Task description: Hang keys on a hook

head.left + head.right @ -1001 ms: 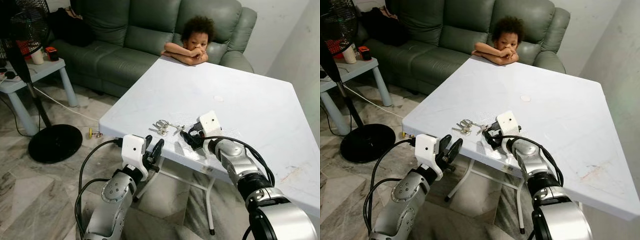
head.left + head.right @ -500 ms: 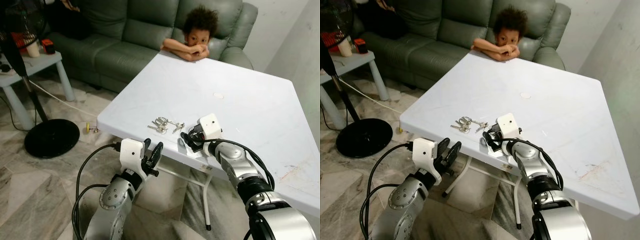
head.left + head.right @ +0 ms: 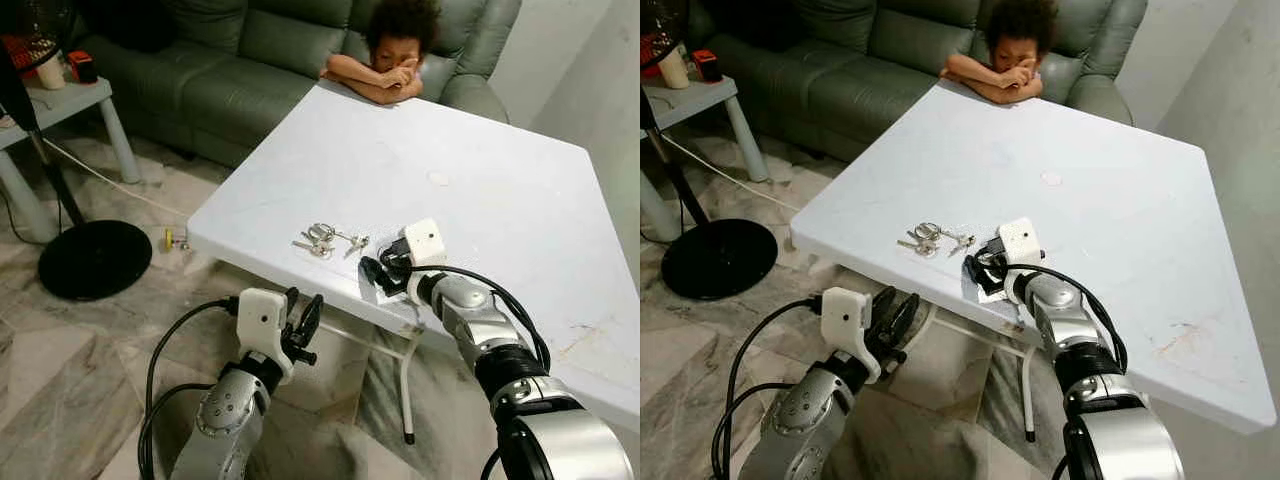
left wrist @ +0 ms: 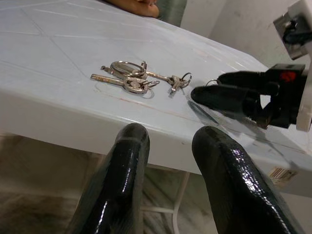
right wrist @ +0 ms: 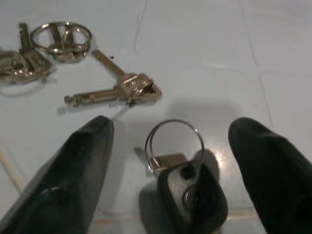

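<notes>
Fingers of the right gripper [image 5: 168,161] are spread apart, resting low over the white counter [image 3: 500,190] near its front edge, with a black key fob [image 5: 192,195] and its ring lying between them, not gripped. Fingers of the left gripper [image 3: 300,325] are also parted and hold nothing; that gripper hangs in front of the counter's front edge at about the height of its top, pointing roughly level toward it.

Behind the counter stands a green sofa [image 3: 250,50], and a person [image 3: 395,50] leans on the far edge with folded arms. On the robot's left, a black fan base [image 3: 95,258] sits on the marble floor beside a small pale side table [image 3: 55,105].

On the counter, a bunch of silver keys [image 3: 322,240] lies just left of the right gripper, near but apart from its fingers. In the right wrist view, two more keys [image 5: 114,90] lie just beyond the fob's ring [image 5: 174,139], with the rest of the bunch farther off.
</notes>
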Controlling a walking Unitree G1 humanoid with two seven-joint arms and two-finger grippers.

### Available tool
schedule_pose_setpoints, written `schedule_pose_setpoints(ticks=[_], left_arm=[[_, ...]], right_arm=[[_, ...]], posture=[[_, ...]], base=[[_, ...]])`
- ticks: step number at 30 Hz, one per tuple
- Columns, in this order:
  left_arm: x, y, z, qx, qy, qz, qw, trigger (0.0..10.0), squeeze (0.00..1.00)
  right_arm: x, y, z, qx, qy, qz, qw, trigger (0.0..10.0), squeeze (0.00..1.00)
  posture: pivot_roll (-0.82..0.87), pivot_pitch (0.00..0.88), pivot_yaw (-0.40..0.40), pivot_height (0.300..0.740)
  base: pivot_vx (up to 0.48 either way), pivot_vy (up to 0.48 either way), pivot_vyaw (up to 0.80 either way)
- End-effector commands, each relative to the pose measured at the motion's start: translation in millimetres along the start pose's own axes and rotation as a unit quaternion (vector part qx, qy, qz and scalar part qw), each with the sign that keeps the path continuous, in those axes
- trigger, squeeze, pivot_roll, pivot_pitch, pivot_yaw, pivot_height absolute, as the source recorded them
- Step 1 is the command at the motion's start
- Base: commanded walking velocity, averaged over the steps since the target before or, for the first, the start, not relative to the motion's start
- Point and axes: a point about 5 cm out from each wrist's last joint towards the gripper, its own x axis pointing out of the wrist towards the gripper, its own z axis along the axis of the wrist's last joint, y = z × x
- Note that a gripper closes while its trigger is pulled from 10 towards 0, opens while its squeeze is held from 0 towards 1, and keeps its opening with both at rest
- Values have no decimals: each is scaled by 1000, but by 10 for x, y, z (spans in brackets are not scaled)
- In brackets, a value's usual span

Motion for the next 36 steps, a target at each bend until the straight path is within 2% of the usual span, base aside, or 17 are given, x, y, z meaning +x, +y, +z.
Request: schedule_pose_setpoints(ticks=[1, 12, 23, 36], left_arm=[[11, -96, 13, -8, -3, -7, 1000, 10000, 0], [42, -108, 22, -6, -3, -5, 1000, 10000, 0], [46, -116, 18, -6, -1, -5, 1000, 10000, 0], [61, -110, 21, -4, -2, -4, 1000, 10000, 0]], right_arm=[[-25, -77, 103, 5, -30, -7, 1000, 0, 0], [-42, -138, 132, 2, -24, 0, 1000, 0, 0], [-57, -159, 98, -8, 5, 28, 1000, 0, 0], [-69, -201, 145, -22, 3, 37, 999, 0, 0]], posture=[[145, 138, -173, 740], [138, 135, -175, 740], [135, 138, -176, 740], [134, 136, -177, 740]], base=[[0, 0, 0], [0, 0, 0], [0, 0, 0], [0, 0, 0]])
